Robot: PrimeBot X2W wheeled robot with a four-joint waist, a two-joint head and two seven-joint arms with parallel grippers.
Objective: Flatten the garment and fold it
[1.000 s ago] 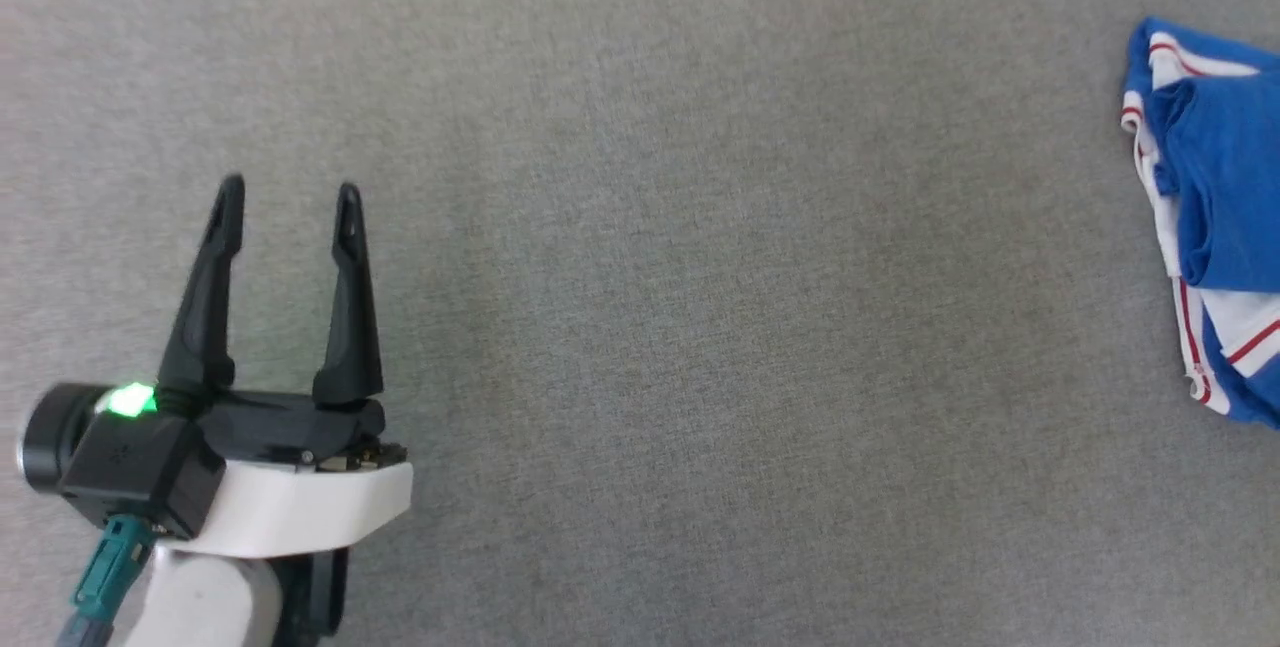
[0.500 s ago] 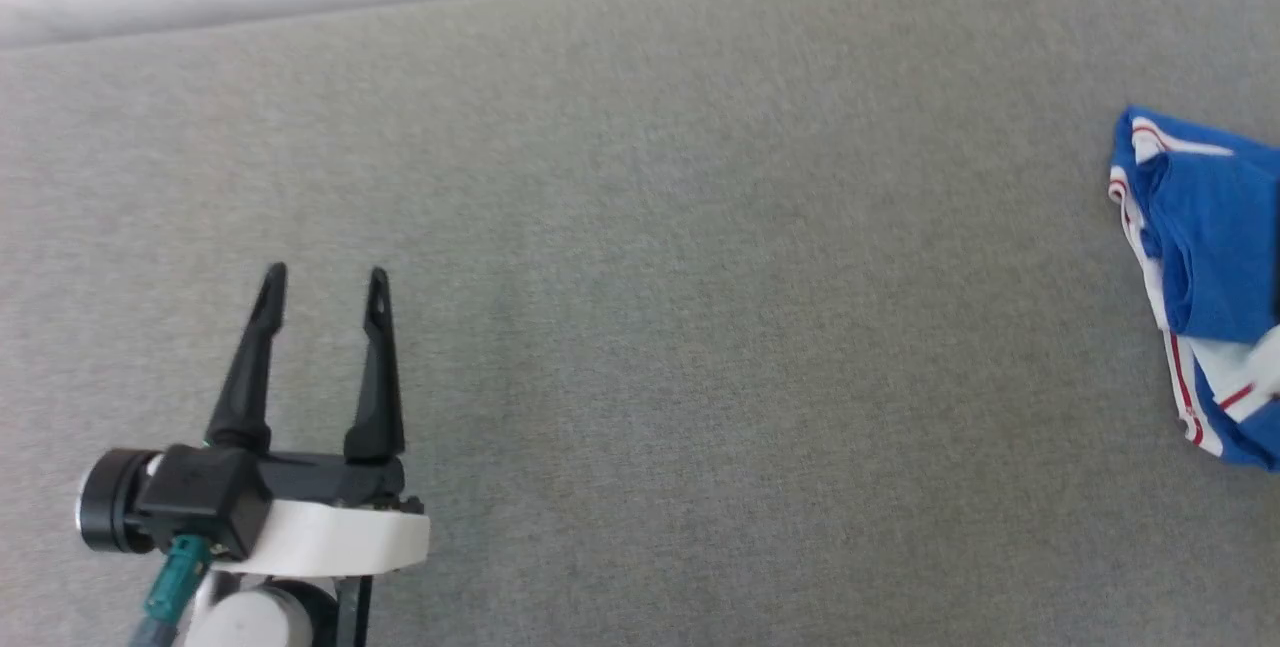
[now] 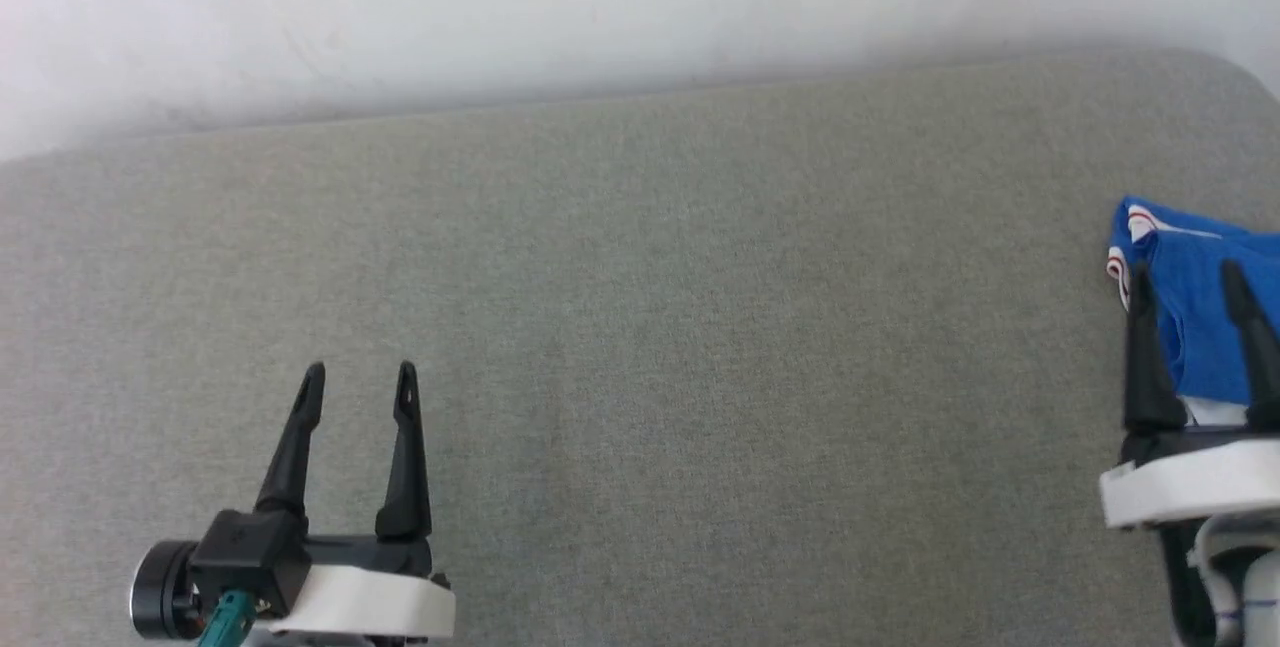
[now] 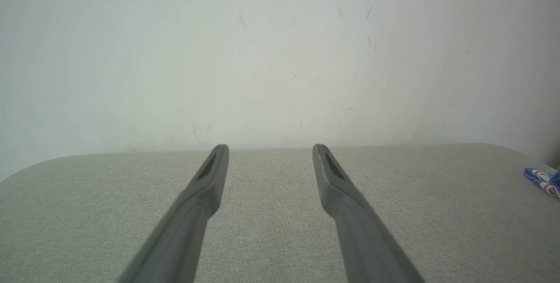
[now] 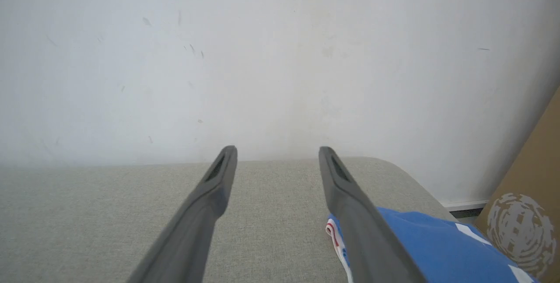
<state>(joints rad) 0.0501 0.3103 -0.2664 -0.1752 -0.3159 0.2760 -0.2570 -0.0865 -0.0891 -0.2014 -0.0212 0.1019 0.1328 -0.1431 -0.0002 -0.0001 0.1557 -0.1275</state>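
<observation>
Okay, so right now the garment (image 3: 1200, 347) is a bunched-up blue lump at the far-right edge of the grey pad (image 3: 700, 327), close to the pad's rounded back corner. Part of it runs out of the head view, so you can't tell how much hangs off the pad's right side.

Your right gripper (image 3: 1185, 277) is at the pad's right edge, poised above the near end of the lump. Its fingers are spread wide with nothing between them. Your left gripper (image 3: 360, 372) is over the pad's near-left part, well apart from the cloth. It's just as wide and just as empty.

I'd say the step in hand is the first grab, which gets the shirt onto the pad's middle where there's room to spread it. Some tips:

- Don't bite the fat blue fold. Go for the red-and-white striped trim on the lump's side facing the pad's centre, since it looks like a real edge.
- Come down low and pinch one or two layers, not the whole wad.
- Drag it toward the pad's middle, never toward its right edge, or it'll probably slide off toward the cardboard box (image 5: 525, 186) just past that edge.
- Bring the left gripper in only once the cloth is at the pad's centre.
- Turn toward the pad's right side first so you can see the whole thing.
</observation>
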